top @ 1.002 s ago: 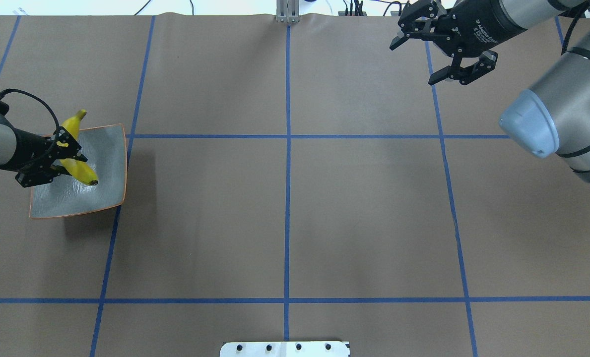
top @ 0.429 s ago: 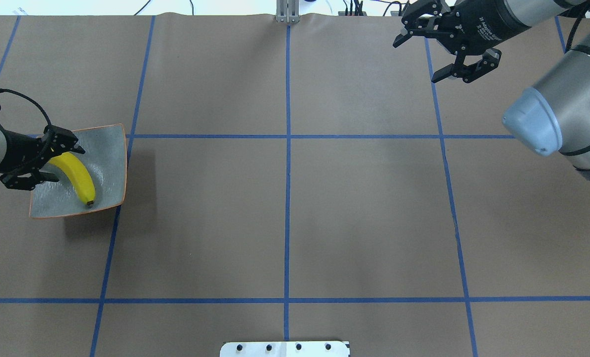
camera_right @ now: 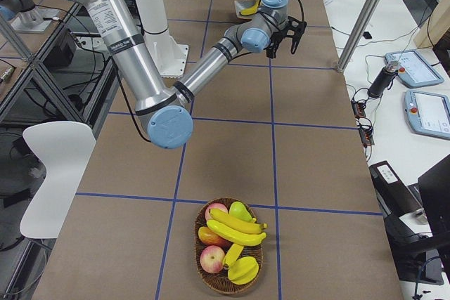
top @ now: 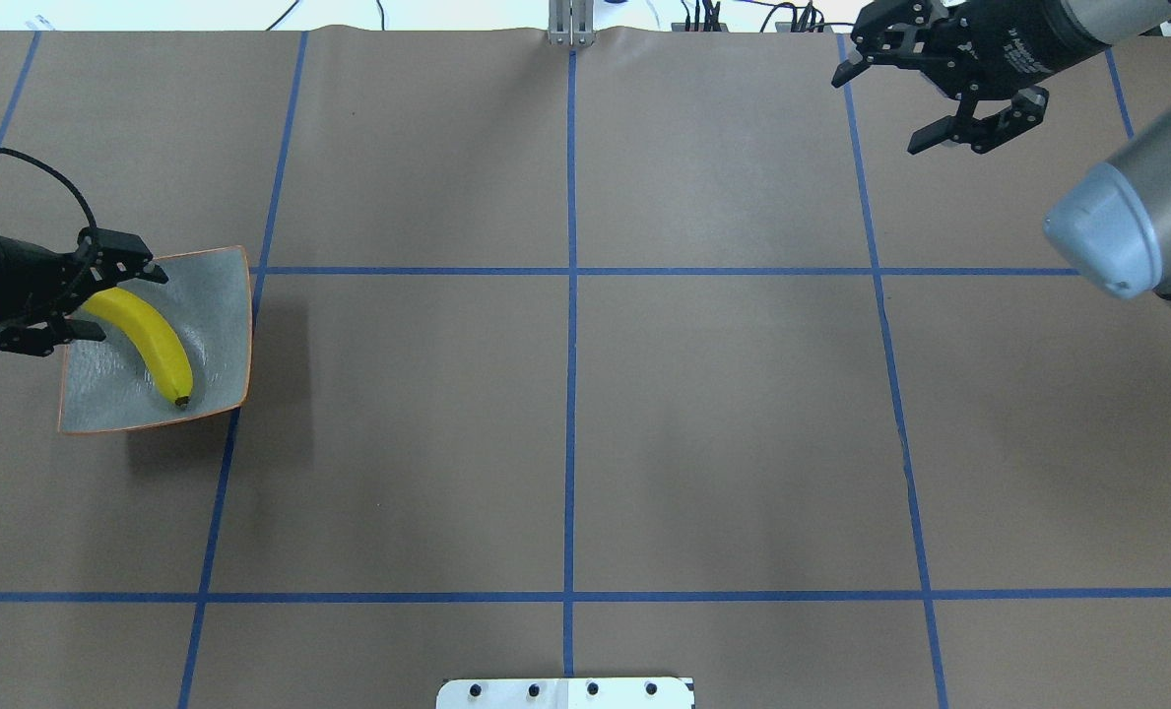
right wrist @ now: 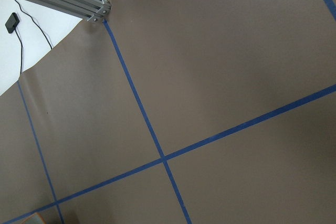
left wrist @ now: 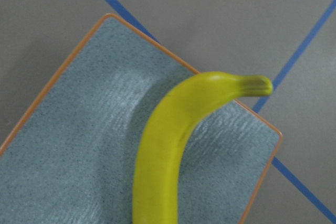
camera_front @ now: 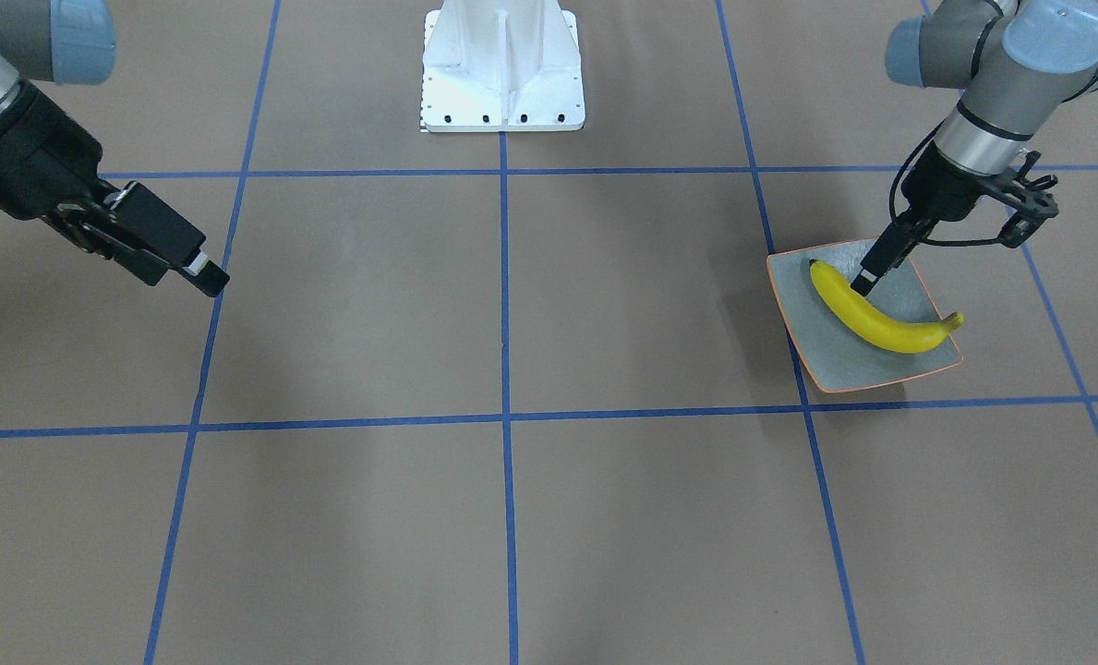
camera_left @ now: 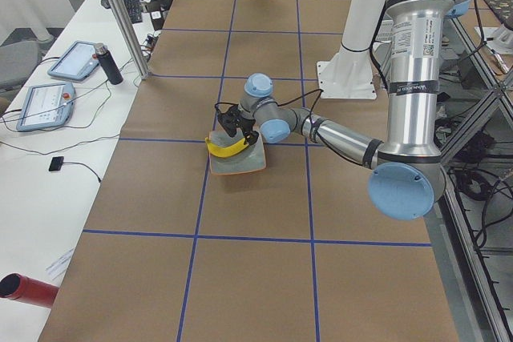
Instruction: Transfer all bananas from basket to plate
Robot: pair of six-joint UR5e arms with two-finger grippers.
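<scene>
On plate (top: 206, 305), table's left side: banana (top: 147, 340) lies flat, let go by left gripper (top: 131, 304), which held it aloft a second ago. Jaws now spread above it. Right gripper (top: 877, 113) empty, spread wide, well apart. One transfer done; more bananas (camera_right: 235, 226) wait in basket (camera_right: 211, 284).

The plate (left wrist: 68, 129) looks speckled and matt (faintly ribbed), the banana (left wrist: 157, 156) smooth.
</scene>
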